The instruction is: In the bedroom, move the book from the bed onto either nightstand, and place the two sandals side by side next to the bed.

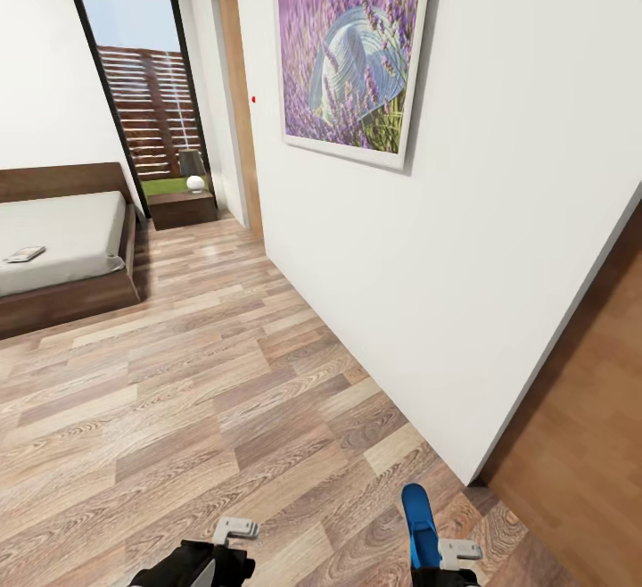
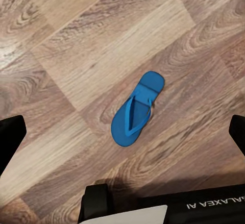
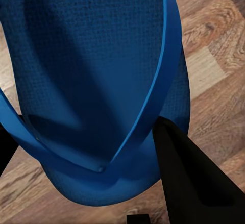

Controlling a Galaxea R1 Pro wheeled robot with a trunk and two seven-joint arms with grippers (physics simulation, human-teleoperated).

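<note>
Sandal point(image 3: 97, 81) clamped in your right claw point(image 1: 439, 560); grip looks shallow, may slip in transit. Left claw point(image 1: 227, 544) spread, empty above second sandal point(image 2: 137, 110) on floor point(image 2: 76, 55).

Both arms low at head view's bottom edge. Left pincer point(image 1: 234, 529) open, empty. Right pincer point(image 1: 443, 549) clamped on blue sandal point(image 1: 418, 522).

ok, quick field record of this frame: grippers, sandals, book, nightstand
right gripper: shut on a blue sandal
left gripper: open, holding nothing
second sandal: flat on the wood floor, under the left wrist camera
book: on the bed
nightstand: beside the bed by the window, lamp on top
</note>
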